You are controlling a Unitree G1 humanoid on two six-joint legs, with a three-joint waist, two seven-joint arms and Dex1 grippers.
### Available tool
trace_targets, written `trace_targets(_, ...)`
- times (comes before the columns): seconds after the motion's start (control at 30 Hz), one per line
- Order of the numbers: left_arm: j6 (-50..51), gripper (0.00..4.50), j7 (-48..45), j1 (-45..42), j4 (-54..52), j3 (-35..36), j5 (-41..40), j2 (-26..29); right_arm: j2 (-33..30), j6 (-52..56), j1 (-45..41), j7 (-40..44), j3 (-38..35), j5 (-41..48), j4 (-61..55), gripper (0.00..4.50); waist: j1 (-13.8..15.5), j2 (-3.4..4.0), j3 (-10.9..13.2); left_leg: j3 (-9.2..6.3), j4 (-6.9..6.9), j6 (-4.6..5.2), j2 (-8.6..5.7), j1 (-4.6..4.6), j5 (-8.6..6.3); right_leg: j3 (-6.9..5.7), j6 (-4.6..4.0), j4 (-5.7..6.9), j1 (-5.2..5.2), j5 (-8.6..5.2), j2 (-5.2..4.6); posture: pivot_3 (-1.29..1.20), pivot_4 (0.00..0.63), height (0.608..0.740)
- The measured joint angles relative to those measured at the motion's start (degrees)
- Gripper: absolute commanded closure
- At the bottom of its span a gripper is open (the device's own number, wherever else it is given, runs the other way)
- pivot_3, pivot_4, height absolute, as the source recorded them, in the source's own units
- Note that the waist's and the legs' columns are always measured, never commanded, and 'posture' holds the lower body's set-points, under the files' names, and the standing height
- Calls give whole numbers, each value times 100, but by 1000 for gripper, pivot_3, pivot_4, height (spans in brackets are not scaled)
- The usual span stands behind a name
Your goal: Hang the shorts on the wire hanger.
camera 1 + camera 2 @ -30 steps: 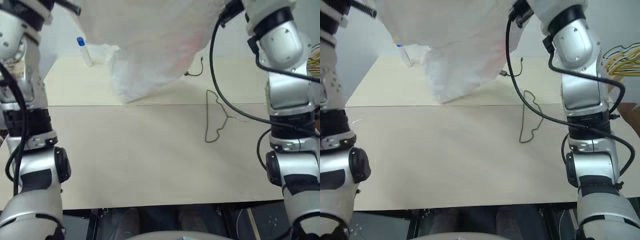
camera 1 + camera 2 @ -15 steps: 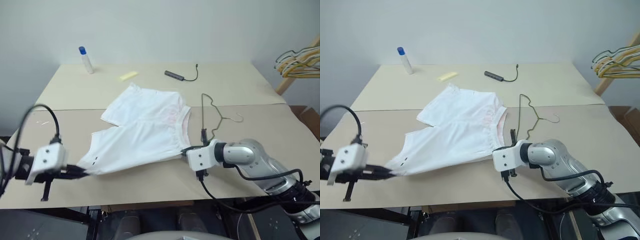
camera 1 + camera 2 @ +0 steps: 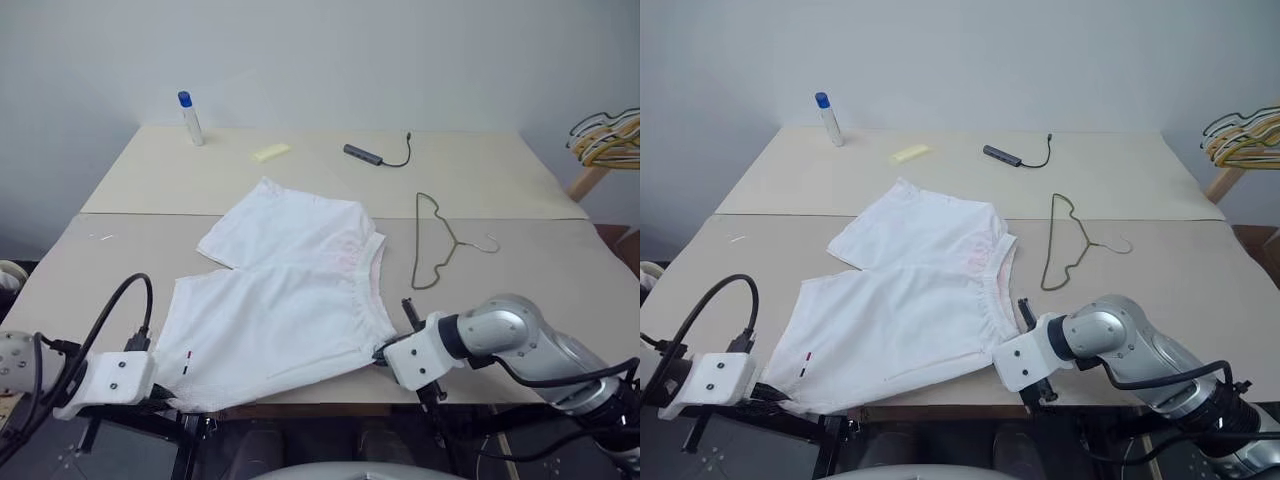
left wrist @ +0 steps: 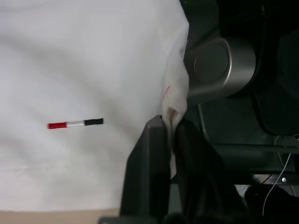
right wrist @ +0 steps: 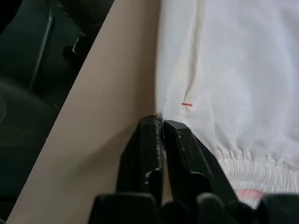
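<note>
We see the shorts (image 3: 285, 300) spread flat at the table's (image 3: 520, 180) centre, with the hanger (image 3: 435, 243) lying apart at their 3 o'clock. Our left gripper (image 4: 170, 135) pinches the hem corner at 7 o'clock. Our right gripper (image 5: 162, 128) pinches the shorts' edge by the waistband at 5 o'clock.

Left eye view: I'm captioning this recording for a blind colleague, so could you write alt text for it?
White shorts lie spread flat on a beige table, the left gripper and right gripper pinching their near corners at the table's front edge. A thin wire hanger lies just right of the shorts, untouched.
</note>
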Motion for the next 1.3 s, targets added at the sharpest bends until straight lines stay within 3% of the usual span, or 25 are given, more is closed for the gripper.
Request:
trace_targets(0.1,33,2189,-145,-20,26,81,3,130,4,263,94,166,-265,558,-224,2096,1,1,1,0,0,0,0,-7,-2,1,-30,1,-6,17,0,60,0,740)
trace_targets(0.23,122,820,-327,-238,268,431,-27,251,-14,987,102,193,-1289,1678,-287,646,1,1,1,0,0,1,2,11,-2,-1,-31,1,9,17,1,59,0,740)
trace_targets(0.3,218,113,-236,-647,410,434,-60,261,81,1579,-191,-177,-1621,1746,27,633,-5,2,2,1,0,0,5,23,-2,-2,-1,0,21,-3,2,52,0,740)
trace_targets(0.33,274,26,-92,-968,475,405,-128,192,211,1972,-398,-465,-1717,1725,327,633,-4,0,0,1,0,0,7,26,-2,-2,0,-1,22,-3,5,52,0,740)
trace_targets(0.4,466,26,215,-1500,499,335,-331,-58,487,2636,-689,-1001,-1835,1647,828,633,-5,-9,-10,1,-2,0,7,23,-2,-1,-4,-4,25,0,5,44,0,740)
trace_targets(0.43,737,26,474,-1924,478,230,-628,-388,895,3190,-969,-1482,-1890,1589,1277,633,-14,-9,-13,2,-2,-1,4,16,-3,3,-42,-1,21,23,4,39,0,740)
trace_targets(0.53,1493,26,947,-2554,128,-23,-1521,-991,1694,4300,-1410,-2544,-2049,1475,2098,633,-51,-12,-15,-5,1,-1,2,-44,-2,8,-45,16,-42,35,6,26,0,740)
trace_targets(0.67,2152,26,1353,-2975,-192,-111,-2297,-1392,2136,4792,-1509,-3286,-2045,1266,2640,633,-83,-12,-15,-11,2,0,0,-63,-3,6,-45,23,-59,37,3,25,0,740)
trace_targets(0.8,2455,26,1456,-3253,-392,-578,-2595,-1471,3174,4903,-1606,-4338,-2385,1170,3392,633,-180,0,-16,-4,2,0,-3,-29,-3,18,-43,23,-34,47,8,21,0,740)
trace_targets(1.03,2457,26,1523,-3506,-392,-894,-2588,-1550,3593,4759,-1996,-5104,-2692,1090,3983,633,-272,9,-15,-8,1,0,-5,-36,-3,17,-42,9,-33,46,8,13,0,740)
trace_targets(1.27,2433,26,1537,-3506,-392,-935,-2558,-1586,3585,4968,-1943,-5126,-2683,1112,4266,633,-297,16,-17,-8,1,0,-4,-29,-3,18,-41,12,-31,46,11,14,0,740)
trace_targets(1.3,2426,8,1536,-3506,-392,-936,-2546,-1586,3581,5020,-1949,-5126,-2676,1109,4264,804,-298,16,-17,-8,1,0,-4,-29,-3,18,-40,11,-30,46,11,15,0,740)
